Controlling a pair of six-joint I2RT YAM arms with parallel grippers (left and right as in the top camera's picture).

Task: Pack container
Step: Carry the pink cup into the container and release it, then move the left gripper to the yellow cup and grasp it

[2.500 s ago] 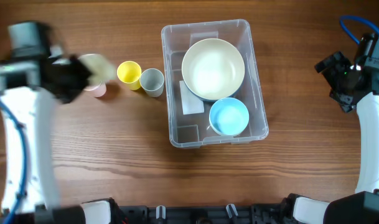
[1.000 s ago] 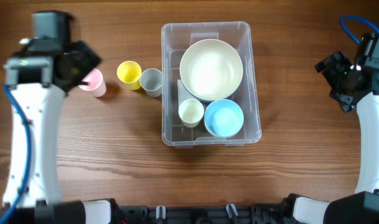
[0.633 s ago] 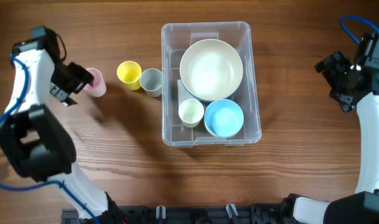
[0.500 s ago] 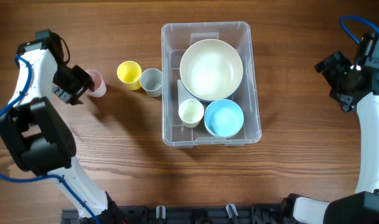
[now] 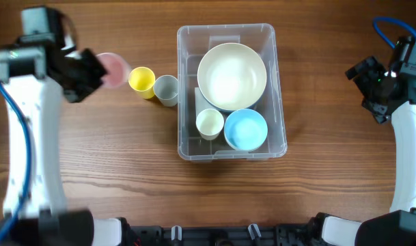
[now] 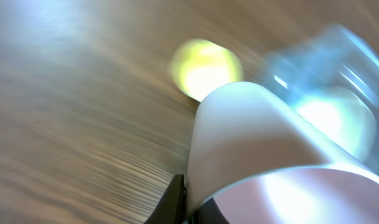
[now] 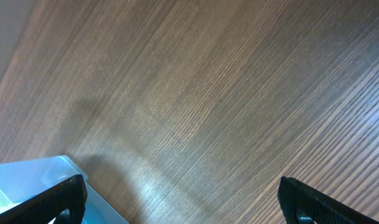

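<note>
The clear plastic container (image 5: 276, 68) stands at the table's centre and holds a large cream bowl (image 5: 232, 75), a blue bowl (image 5: 246, 129) and a small cream cup (image 5: 210, 124). My left gripper (image 5: 91, 72) is shut on a pink cup (image 5: 113, 68), held tilted just left of a yellow cup (image 5: 141, 80) and a grey cup (image 5: 167, 89). The left wrist view is blurred; the pink cup (image 6: 270, 155) fills it, with the yellow cup (image 6: 205, 68) and the container (image 6: 326, 81) beyond. My right gripper (image 7: 180, 202) is open and empty, right of the container's corner (image 7: 33, 180).
The yellow and grey cups stand close together between the left gripper and the container's left wall. The right arm (image 5: 392, 75) hovers near the table's right edge. Bare wood lies in front of the container.
The left gripper has taken hold of the pink cup, lifted it and moved it right toward the yellow cup. Before that a cream cup came to rest in the container. The right arm has not moved.
</note>
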